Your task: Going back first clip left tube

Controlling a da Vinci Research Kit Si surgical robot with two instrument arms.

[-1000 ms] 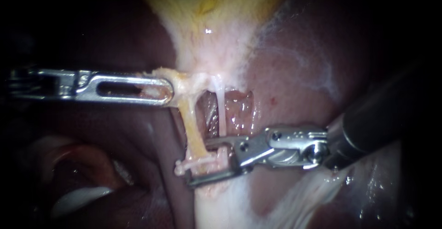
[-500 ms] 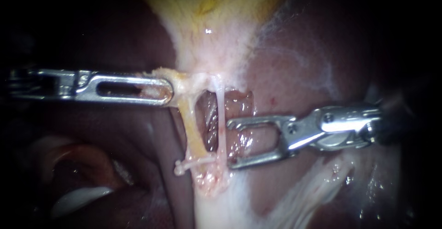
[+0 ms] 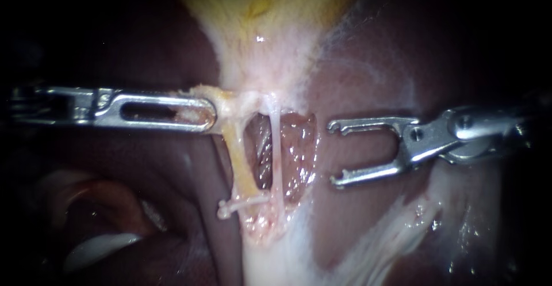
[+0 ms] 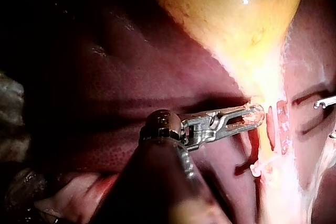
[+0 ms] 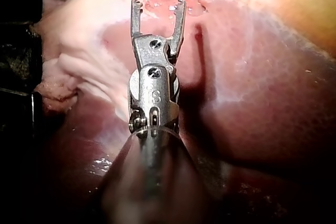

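Right instrument (image 3: pixel 332 153) jaws wide, empty; left instrument (image 3: pixel 210 113) jaws gripping the gallbladder (image 3: pixel 270 21) neck, so extra left traction could drag the clip (image 3: pixel 241 203) off the left tube (image 3: pixel 241 165).

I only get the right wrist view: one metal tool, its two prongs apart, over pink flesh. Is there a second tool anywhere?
Observer: Yes. The endoscope view shows the left instrument, its jaws shut on tissue just below the yellow gallbladder.
Operator: What is the right instrument pointing at?
Observer: Towards the left tube, which has a white clip across its lower end.
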